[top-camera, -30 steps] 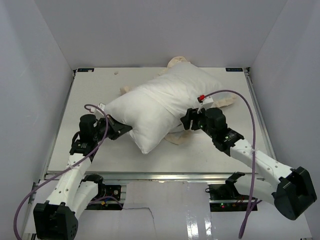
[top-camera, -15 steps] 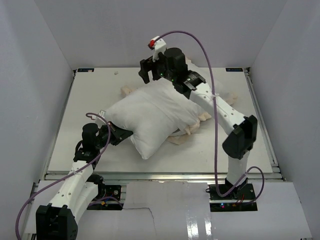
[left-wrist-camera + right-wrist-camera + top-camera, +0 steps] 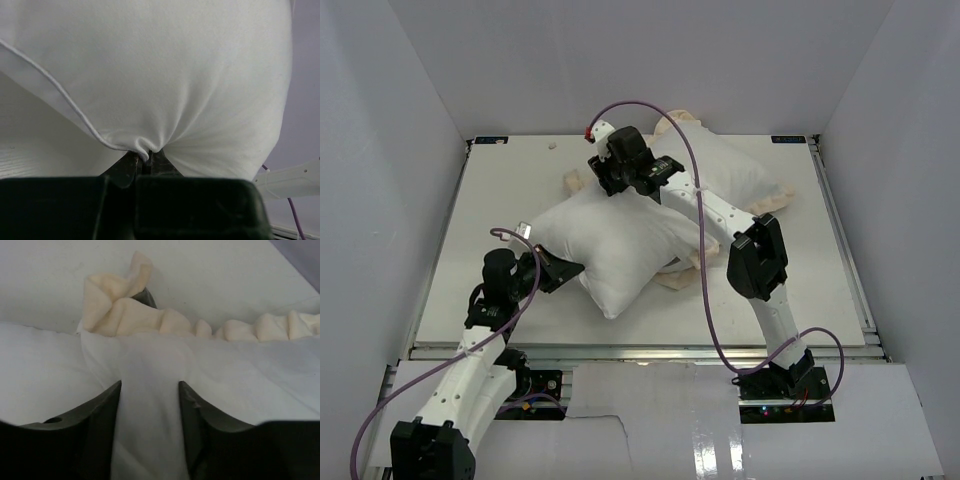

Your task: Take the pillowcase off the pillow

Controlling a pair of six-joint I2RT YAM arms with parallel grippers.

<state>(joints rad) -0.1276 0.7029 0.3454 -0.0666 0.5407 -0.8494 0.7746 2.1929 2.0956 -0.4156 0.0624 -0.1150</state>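
The plump white pillow (image 3: 620, 240) lies in the middle of the table. My left gripper (image 3: 567, 271) is at its near-left edge, shut on a pinch of its piped seam (image 3: 145, 150); in the left wrist view the pillow (image 3: 165, 65) fills everything above my left gripper (image 3: 144, 156). The pillowcase (image 3: 735, 170) spreads behind and under the pillow, white face up, its cream frill (image 3: 575, 181) showing at the back left. My right gripper (image 3: 605, 178) is down on that back-left part. Its jaws stand apart astride a fold of the pillowcase (image 3: 150, 405), just short of the frill (image 3: 125, 315); right gripper (image 3: 150, 385).
The right arm (image 3: 720, 215) arches over the pillow from the near right. Purple cables (image 3: 690, 170) loop above it and beside the left arm. Grey enclosure walls (image 3: 420, 150) close in the white table (image 3: 500, 190) on the left, back and right.
The right arm swung from the pillow's near-right side up over it and came down at the back-left frill, jaws narrowing. The left gripper kept its hold; the pillow shifted a little.
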